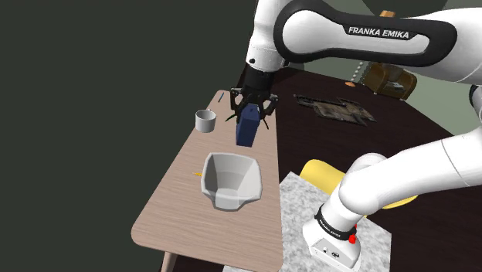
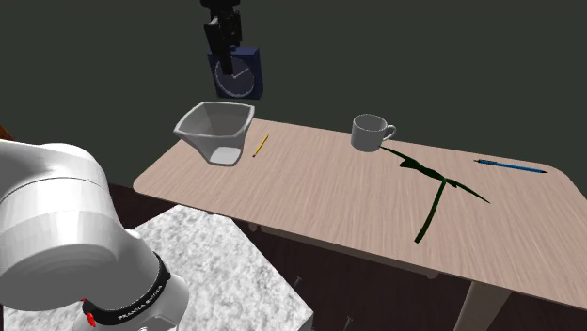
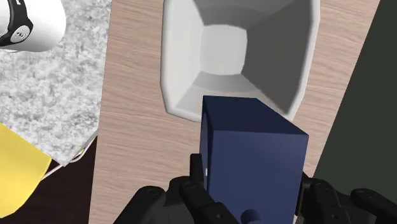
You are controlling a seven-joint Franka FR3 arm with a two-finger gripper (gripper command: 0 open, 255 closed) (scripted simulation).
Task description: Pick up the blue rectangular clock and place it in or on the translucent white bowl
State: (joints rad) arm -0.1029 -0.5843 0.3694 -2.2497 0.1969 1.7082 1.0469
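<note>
Your clock (image 1: 247,129) (image 2: 238,75) (image 3: 251,159) is a dark blue box. It is off the table (image 1: 185,201) (image 2: 329,188) (image 3: 137,127), hanging upright from the gripper (image 1: 249,114) (image 2: 226,58) (image 3: 251,194). The black fingers (image 3: 197,184) press on its two opposite sides, so the pincer is clamped on the clock. In the second exterior view you can see its round dial facing the camera.

In the shoulder view the clock hangs at about 12 o'clock from the bowl (image 1: 210,166), clear of its rim. In the second exterior view it sits at about 1 o'clock from the bowl (image 2: 200,132), up against the dark backdrop. Along the wrist view, the clock's free end overlaps the bowl's (image 3: 168,63) near rim, and the pale, squarish hollow opens just past it.

A small yellow pencil (image 2: 260,146) lies just beside the bowl at its 3 o'clock in the second exterior view. Further along that line stands a white mug (image 2: 370,133) (image 1: 205,120). From the mug's 4 o'clock a dark green leaf (image 2: 437,193) sprawls over the table, and a blue pen (image 2: 511,165) lies near the table's edge at 3 o'clock.

The stand (image 1: 301,209) (image 2: 207,254) (image 3: 63,95) has a speckled grey top and touches the table's edge nearest the bowl. A yellow object (image 1: 324,174) (image 3: 16,165) lies just beside it.
</note>
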